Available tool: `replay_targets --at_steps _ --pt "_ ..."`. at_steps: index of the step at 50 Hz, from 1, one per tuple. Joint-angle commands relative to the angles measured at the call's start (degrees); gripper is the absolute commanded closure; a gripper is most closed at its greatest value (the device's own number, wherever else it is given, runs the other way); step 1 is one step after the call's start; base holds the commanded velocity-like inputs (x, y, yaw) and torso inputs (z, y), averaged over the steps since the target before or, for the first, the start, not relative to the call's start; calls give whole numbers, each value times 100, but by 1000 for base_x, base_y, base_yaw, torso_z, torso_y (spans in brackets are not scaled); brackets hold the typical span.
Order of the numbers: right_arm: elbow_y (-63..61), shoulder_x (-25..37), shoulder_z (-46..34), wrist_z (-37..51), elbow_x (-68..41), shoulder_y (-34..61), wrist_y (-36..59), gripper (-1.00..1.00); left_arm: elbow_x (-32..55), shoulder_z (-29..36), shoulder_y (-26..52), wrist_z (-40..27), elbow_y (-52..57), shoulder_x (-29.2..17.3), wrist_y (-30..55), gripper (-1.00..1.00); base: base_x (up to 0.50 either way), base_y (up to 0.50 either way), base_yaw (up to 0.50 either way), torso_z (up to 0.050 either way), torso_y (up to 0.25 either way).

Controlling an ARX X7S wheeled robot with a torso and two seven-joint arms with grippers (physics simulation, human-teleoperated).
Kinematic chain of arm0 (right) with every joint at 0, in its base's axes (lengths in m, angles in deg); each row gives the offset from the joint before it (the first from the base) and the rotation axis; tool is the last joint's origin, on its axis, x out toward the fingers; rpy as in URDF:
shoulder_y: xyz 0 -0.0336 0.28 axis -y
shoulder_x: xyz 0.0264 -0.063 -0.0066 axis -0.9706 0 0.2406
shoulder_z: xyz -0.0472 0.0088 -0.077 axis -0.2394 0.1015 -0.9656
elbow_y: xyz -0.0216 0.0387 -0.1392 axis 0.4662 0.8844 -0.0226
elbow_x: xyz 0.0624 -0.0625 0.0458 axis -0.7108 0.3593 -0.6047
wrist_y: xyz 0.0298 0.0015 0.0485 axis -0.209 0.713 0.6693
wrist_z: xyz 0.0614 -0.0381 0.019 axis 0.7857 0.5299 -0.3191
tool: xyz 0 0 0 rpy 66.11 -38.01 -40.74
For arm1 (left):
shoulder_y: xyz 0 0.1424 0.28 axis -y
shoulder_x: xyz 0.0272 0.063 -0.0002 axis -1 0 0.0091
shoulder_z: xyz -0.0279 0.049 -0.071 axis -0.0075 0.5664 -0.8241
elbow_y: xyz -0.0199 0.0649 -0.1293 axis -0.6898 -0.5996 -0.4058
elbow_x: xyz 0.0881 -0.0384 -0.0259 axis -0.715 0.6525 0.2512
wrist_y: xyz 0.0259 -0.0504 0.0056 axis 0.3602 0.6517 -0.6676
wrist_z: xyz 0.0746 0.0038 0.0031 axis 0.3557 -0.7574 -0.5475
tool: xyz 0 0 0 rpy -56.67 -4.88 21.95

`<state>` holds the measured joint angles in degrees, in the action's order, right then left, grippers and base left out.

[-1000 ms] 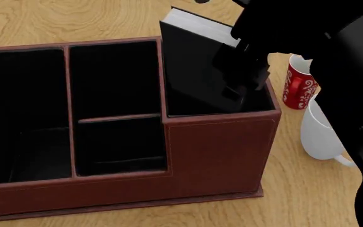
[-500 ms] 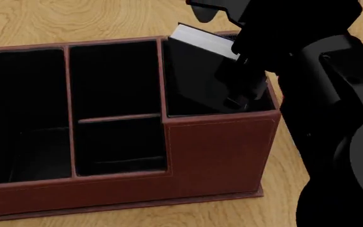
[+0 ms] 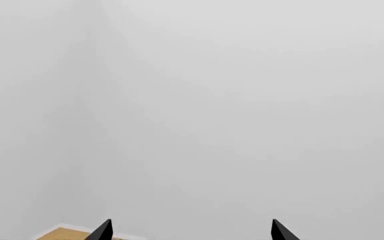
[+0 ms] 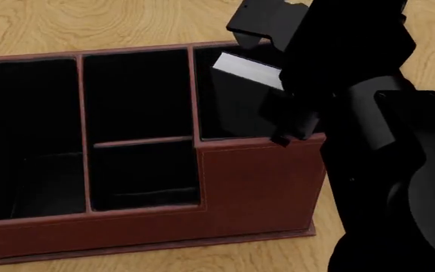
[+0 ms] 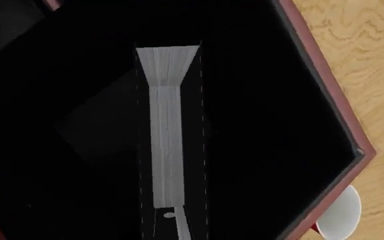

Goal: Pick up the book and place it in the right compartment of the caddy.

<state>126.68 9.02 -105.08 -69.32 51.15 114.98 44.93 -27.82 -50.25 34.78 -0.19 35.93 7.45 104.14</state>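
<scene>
The book (image 4: 244, 71) is down inside the right compartment (image 4: 225, 113) of the caddy (image 4: 263, 187), leaning a bit, with its white page edge (image 5: 168, 125) facing up. It looks hard and stiff, not floppy, and a little heavy, with smooth covers that could slip. The best place to hold it is across the two flat covers, near the top. The right end effector (image 4: 289, 122) is at the book's top, but I cannot tell if it grips. The left end effector (image 3: 188, 232) is wide open, holding nothing.
</scene>
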Motion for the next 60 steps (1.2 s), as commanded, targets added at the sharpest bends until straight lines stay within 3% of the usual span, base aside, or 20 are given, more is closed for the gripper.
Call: replay_targets --at_steps 1,42,49,60 --pt "53 -36 528 -81 453 -92 -15 -100 -58 44 -14 38 -99 1 -92 -100 0 0 0 0 0" --pt "5 107 1146 -116 532 278 -119 -100 112 37 32 -90 17 -63 -25 -100 -1 0 0 0 0" --pt "-1708 758 1262 -56 422 136 875 -100 156 54 60 -127 64 -71 9 -100 0 0 0 0 0" --pt "-3328 1377 1603 230 227 -51 1836 -100 240 11 65 -191 142 -116 58 -100 0 0 0 0 0"
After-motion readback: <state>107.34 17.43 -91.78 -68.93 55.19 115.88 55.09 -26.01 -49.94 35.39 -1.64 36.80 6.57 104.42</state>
